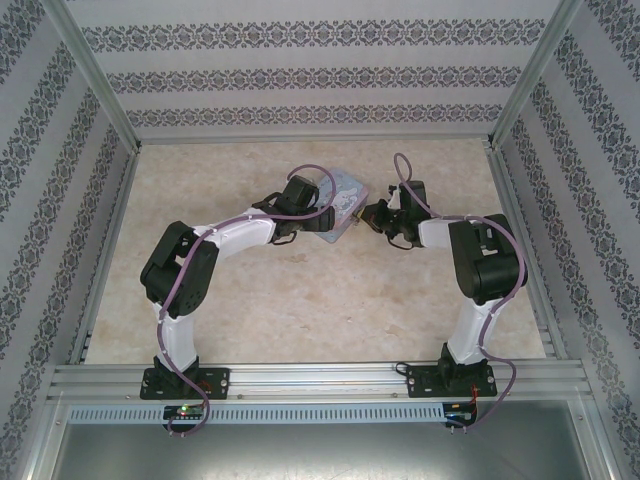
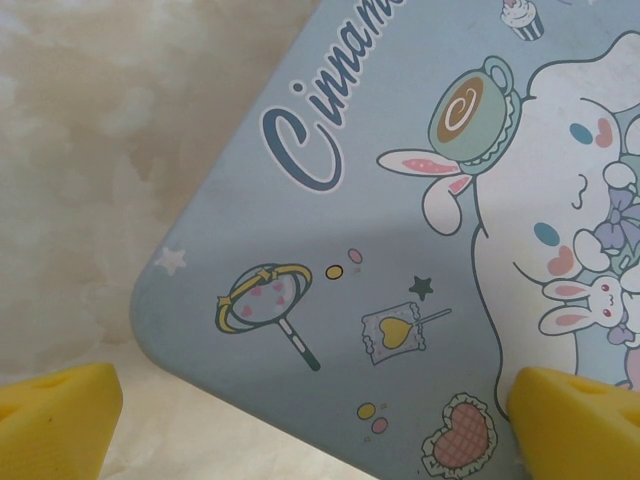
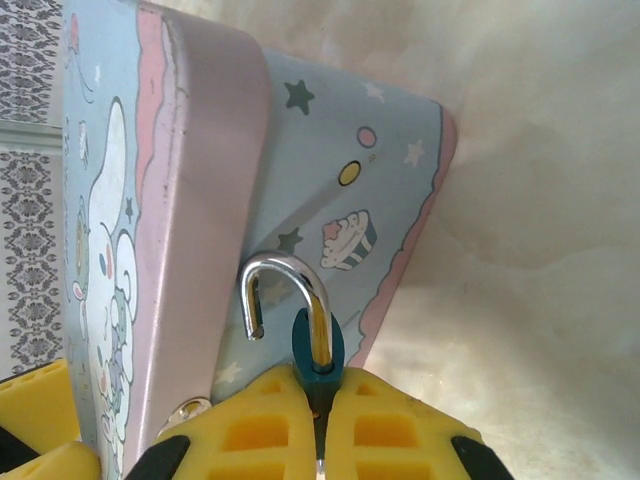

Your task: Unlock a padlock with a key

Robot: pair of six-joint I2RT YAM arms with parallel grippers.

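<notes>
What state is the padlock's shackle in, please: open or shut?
Open: the shackle of the padlock has its short end free of the teal body, held in the right gripper.

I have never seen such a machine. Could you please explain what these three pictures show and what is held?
These are two robot arms bolted at the edge of a table. One picture looks down from above: both arms reach to a pale-blue cartoon tin on it. The other two come from wrist cameras; the yellow blocks are gripper fingers. The left gripper is open over a corner of the tin. The right gripper is shut on a small teal padlock beside the tin; one end of its silvery shackle stands free.
</notes>
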